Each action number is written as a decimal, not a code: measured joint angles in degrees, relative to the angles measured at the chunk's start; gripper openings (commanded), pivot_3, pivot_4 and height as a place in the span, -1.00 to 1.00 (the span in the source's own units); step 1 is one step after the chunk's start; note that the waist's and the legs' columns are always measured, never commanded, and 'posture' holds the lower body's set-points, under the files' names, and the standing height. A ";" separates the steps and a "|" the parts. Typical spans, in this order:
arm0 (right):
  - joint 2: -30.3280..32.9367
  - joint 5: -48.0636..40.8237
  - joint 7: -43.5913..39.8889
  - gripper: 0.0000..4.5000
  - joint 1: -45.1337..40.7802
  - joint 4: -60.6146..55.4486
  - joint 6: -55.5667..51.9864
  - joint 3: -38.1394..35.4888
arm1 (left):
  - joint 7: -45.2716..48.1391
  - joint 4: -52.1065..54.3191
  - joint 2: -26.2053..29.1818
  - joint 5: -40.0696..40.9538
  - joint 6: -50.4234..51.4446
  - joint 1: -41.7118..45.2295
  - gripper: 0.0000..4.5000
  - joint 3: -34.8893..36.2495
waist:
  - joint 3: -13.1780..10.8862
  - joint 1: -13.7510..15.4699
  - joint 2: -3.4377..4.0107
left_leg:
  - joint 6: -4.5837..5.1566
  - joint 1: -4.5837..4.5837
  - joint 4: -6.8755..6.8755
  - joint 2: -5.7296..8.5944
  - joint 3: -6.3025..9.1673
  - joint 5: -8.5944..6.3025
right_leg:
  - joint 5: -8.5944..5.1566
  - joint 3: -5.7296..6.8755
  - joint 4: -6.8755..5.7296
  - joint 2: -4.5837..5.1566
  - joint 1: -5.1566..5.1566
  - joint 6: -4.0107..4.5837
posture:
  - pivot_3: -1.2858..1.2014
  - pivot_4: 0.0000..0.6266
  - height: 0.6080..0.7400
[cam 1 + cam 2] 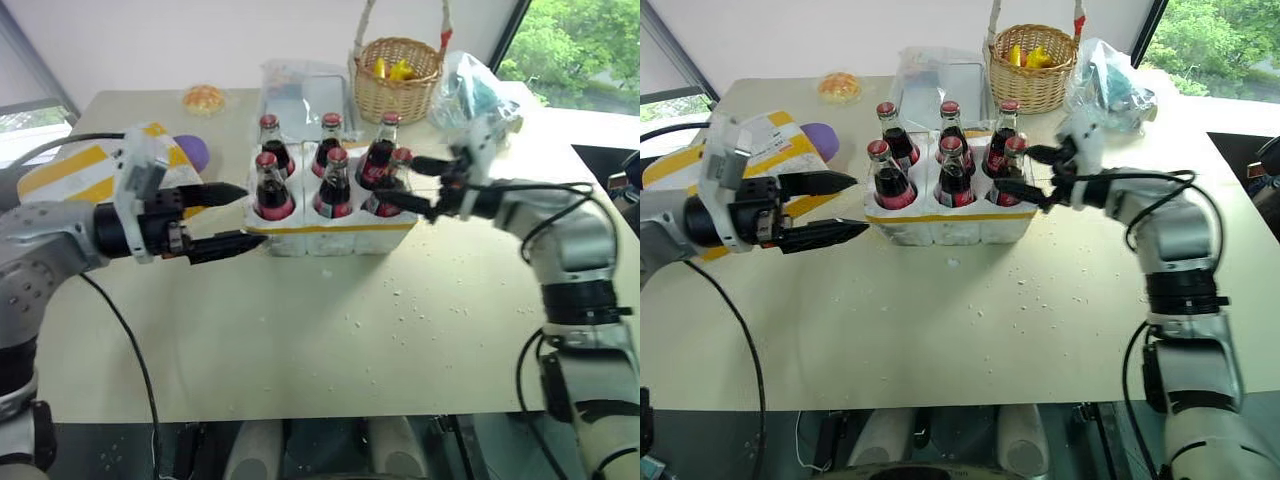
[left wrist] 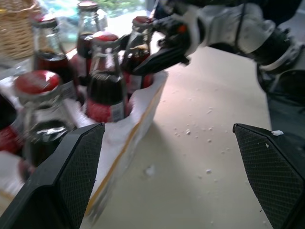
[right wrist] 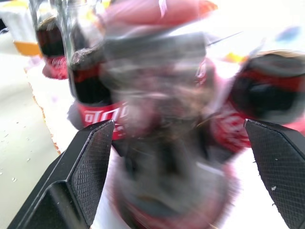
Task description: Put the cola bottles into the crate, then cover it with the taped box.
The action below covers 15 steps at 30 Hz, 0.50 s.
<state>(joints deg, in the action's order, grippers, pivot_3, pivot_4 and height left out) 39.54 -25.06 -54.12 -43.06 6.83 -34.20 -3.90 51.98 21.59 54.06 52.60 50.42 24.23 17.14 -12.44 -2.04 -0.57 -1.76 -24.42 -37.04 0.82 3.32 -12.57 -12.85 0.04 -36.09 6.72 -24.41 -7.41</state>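
I've got six cola bottles [image 1: 332,184] all seated upright in the crate [image 1: 330,236], mid-table, two rows of three. Taped box [image 1: 75,170] sits at abt 9 o'clock from the crate, near the table's [image 1: 330,350] left edge, partly behind my left arm; a purple obj [image 1: 193,152] lies just beside it on the far side.

Clutter behind the crate: clear plastic container [image 1: 300,95] at 12 o'clock, close to the back row. Wicker basket [image 1: 397,80] w/ yellow items at abt 1 o'clock. Crumpled clear bag [image 1: 478,90] at 2 o'clock, right behind my right wrist. Small orange bun-like thing [image 1: 204,98] at 11 o'clock, well apart.

L gripper [image 1: 225,218] hangs just beside the crate's left end, fingers spread wide, nothing between them, not touching the foam as far as I see. R gripper [image 1: 412,185] is at the crate's right end, fingers apart either side of the near-right bottle's neck; wrist view is smeared so can't confirm contact, but no clamp.

Room: the near half of the table is bare except for white foam crumbs [image 1: 400,293] scattered at 5–6 o'clock from the crate. The table's right edge lies close past my right elbow.
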 measured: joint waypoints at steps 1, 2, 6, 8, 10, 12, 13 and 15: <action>2.18 -1.11 -1.31 0.97 0.09 -0.99 -0.61 -1.39 | -0.76 0.11 1.05 -1.70 -0.79 -2.34 1.00 1.64 | 0.00 -0.01 0.01 | 0.00 0.00 0.01 0.00 0.00 0.00 | 0.00 0.00 0.01 0.00 0.00 0.00 | 0.03 -0.52 0.96; 3.93 -1.71 -2.20 0.97 0.41 -1.91 -0.97 -2.56 | -1.16 0.00 1.84 -3.05 -1.35 -4.16 1.00 2.68 | 0.00 0.00 0.01 | 0.00 0.01 0.04 -0.01 0.00 0.00 | -0.01 0.00 0.02 0.00 0.00 0.01 | 0.03 -0.52 0.96; 14.09 -5.54 -8.60 0.97 5.71 -6.99 -3.37 -8.40 | -2.65 -0.92 4.39 -11.97 -5.36 -16.19 1.00 10.20 | 0.01 0.00 -0.01 | 0.01 0.01 0.08 -0.04 -0.01 -0.02 | -0.13 0.01 0.07 0.00 0.00 0.22 | 0.03 -0.52 0.96; 16.44 -7.08 -11.32 0.97 8.27 -8.80 -3.71 -10.34 | -2.87 -2.61 4.76 -15.54 -6.91 -20.54 1.00 14.11 | 0.01 -0.21 -0.01 | 0.01 0.03 0.07 -0.08 -0.06 -0.02 | -0.14 0.01 0.07 0.00 0.00 0.23 | 0.03 -0.52 0.96; 16.64 -10.25 -12.45 0.97 8.75 -10.64 -5.01 -12.46 | -2.73 -4.48 5.84 -19.61 -9.37 -24.65 1.00 17.62 | 0.00 -0.58 0.00 | 0.00 0.07 0.04 -0.19 -0.19 -0.02 | -0.11 0.01 0.08 -0.02 -0.02 0.29 | 0.03 -0.52 0.96; 16.52 -15.99 -12.63 0.97 7.90 -12.98 -8.96 -14.72 | -2.44 -6.80 7.56 -25.65 -14.27 -29.12 1.00 20.43 | 0.00 -0.52 0.00 | -0.01 0.12 0.03 -0.28 -0.25 -0.03 | -0.08 0.00 0.08 -0.06 -0.03 0.41 | 0.03 -0.52 0.96; 16.50 -18.41 -12.69 0.97 7.37 -14.28 -10.58 -15.18 | -2.53 -8.57 8.23 -28.75 -16.73 -30.98 1.00 21.04 | 0.01 -0.44 0.01 | -0.01 0.13 0.04 -0.29 -0.25 -0.03 | -0.14 0.00 0.08 -0.06 -0.03 0.52 | 0.03 -0.52 0.96; 16.24 -20.02 -12.59 0.97 7.22 -16.13 -11.23 -15.33 | -3.57 -11.37 8.84 -33.62 -21.96 -33.36 1.00 21.26 | 0.02 -0.33 -0.01 | -0.03 0.11 0.05 -0.31 -0.25 -0.04 | -0.18 0.01 0.09 -0.06 -0.06 0.60 | 0.03 -0.52 0.96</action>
<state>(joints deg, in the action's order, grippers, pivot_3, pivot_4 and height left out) 55.78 -45.08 -66.71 -35.84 -9.30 -45.42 -19.24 48.41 10.23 62.90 18.98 28.47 -9.13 38.41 -12.42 -2.37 -0.58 -1.79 -24.31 -36.99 0.51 3.07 -12.61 -13.04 0.05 -35.99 6.66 -24.47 -6.80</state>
